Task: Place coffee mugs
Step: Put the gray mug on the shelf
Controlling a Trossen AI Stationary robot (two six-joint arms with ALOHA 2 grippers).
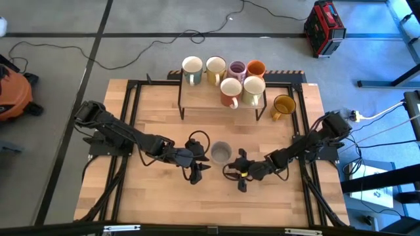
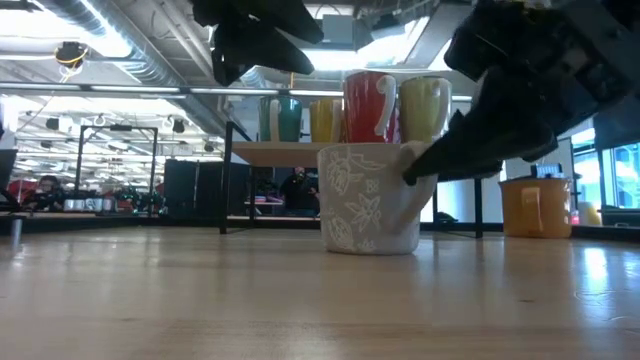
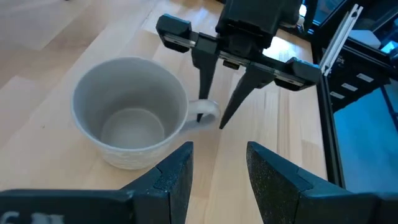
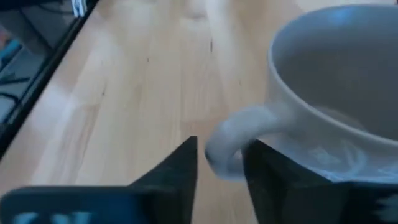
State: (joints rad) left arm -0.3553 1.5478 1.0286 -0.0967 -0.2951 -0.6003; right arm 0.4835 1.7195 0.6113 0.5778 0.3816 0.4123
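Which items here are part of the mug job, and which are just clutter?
Job:
grey mug, its handle between the right gripper fingers
six mugs on the rack
yellow mug beside the rack
left gripper, open, close by the grey mug

Clutter:
red case
floor cables
orange vacuum

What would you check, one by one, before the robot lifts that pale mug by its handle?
1. Right gripper fingers either side of the handle: ok, one finger on each side.
2. Fingers fully clamped on the handle: not yet.
3. Grey mug upright on the table: ok, it stands flat in the low view.
4. Left gripper clear of the mug: ok, open and beside it, not touching.
5. Free spot on the shelf: ok, bare wood shows in front of the teal mug.
6. Yellow mug out of the way: ok, it sits apart near the shelf's right end.
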